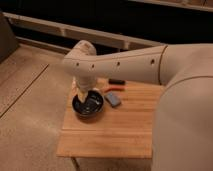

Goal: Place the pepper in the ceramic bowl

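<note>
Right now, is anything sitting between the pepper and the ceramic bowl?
Nothing sits squarely between them. The pepper lies on the table right of the ceramic bowl, with the blue block just in front of it, edging the direct path. The gripper hangs high over the bowl's left side.

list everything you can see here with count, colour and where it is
glossy round ceramic bowl: 1, navy-black, left part of the table
slender red-orange pepper: 1, red-orange, on the table behind the blue block
blue rectangular block: 1, blue, just right of the bowl
small black block: 1, black, near the table's far edge
wooden slatted table: 1, light wood, centre
speckled floor: 1, beige, left
robot arm: 1, off-white, reaching in from the right
gripper: 1, off-white, over the bowl
</note>
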Robot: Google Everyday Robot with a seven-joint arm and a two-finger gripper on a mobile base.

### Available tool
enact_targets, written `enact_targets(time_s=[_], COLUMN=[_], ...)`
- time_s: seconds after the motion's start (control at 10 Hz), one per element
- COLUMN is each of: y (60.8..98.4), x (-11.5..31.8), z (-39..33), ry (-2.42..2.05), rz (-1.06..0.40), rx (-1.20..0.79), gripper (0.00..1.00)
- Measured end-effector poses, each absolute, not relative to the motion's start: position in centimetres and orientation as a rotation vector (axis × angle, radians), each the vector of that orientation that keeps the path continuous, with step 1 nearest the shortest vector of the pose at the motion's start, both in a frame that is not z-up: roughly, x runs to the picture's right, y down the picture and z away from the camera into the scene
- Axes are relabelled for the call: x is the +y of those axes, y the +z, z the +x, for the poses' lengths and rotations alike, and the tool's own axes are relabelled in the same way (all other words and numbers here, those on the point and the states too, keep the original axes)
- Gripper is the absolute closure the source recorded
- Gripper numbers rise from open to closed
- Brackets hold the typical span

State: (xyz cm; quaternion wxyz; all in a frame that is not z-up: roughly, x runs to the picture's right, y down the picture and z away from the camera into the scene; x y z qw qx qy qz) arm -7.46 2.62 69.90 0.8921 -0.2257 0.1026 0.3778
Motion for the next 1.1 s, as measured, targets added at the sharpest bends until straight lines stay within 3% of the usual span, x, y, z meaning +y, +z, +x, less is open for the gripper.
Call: enact_targets(time_s=[0.6,1.1], y=[69.6,70.1], x=[3.7,3.6], z=[-4.3,-5.4], ry=[0.655,0.619], rz=[-0.535,-0.552], rx=[0.282,0.220], gripper=[0.35,0.35])
